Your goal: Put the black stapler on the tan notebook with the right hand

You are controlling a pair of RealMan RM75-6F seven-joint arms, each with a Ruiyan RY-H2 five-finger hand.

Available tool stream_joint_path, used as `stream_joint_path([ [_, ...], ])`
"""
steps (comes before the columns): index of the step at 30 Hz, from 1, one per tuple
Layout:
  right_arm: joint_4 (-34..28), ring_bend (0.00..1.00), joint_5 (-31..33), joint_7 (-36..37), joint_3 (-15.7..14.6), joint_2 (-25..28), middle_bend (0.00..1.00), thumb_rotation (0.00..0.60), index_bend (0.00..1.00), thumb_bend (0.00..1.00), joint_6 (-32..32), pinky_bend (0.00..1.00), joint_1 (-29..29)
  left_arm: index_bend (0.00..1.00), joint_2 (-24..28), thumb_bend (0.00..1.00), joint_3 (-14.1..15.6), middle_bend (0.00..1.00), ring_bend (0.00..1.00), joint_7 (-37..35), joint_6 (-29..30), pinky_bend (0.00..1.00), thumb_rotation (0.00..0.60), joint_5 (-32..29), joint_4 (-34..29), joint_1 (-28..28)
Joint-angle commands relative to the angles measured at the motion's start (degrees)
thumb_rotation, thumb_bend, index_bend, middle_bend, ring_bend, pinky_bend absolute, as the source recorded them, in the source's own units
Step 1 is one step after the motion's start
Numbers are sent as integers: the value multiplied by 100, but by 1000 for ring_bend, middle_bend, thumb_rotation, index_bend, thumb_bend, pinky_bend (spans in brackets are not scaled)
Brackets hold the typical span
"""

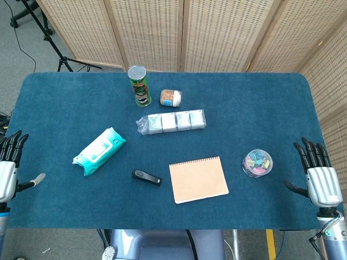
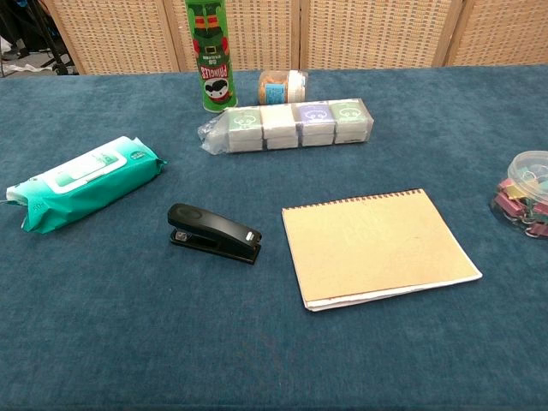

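Note:
The black stapler (image 1: 146,177) (image 2: 214,232) lies flat on the blue table, just left of the tan spiral notebook (image 1: 198,179) (image 2: 377,245), a small gap between them. My right hand (image 1: 317,170) hovers at the table's right edge, fingers spread and holding nothing, well right of the notebook. At the left edge my left hand (image 1: 10,165) is likewise spread with nothing in it. Neither hand appears in the chest view.
A teal wet-wipes pack (image 1: 99,150) (image 2: 83,179) lies left of the stapler. Behind are a green chips can (image 1: 139,85), a small jar (image 1: 170,98) and a wrapped row of small boxes (image 1: 172,122). A clear tub of clips (image 1: 257,163) sits right of the notebook.

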Motion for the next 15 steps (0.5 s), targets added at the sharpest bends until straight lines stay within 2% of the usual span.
stream_joint_path([
  [1,-26,0,-50,48,-47,40,0,600,0,0,-24,0,-3,0,52,0,-32,0,0,-86,-82,0,600,-9,13,39],
  [8,-106,0,-535,541,-256,73,0,600,0,0,-247,0,207,0,188,0,-47,0,0,-315,-68,0,600,206,-13,125],
  [15,-547,0,-1234,1155,-346,195,0,600,0,0,-1238,0,1148,0,264,0,-62,0,0,-468,-118,0,600,339,32,169],
])
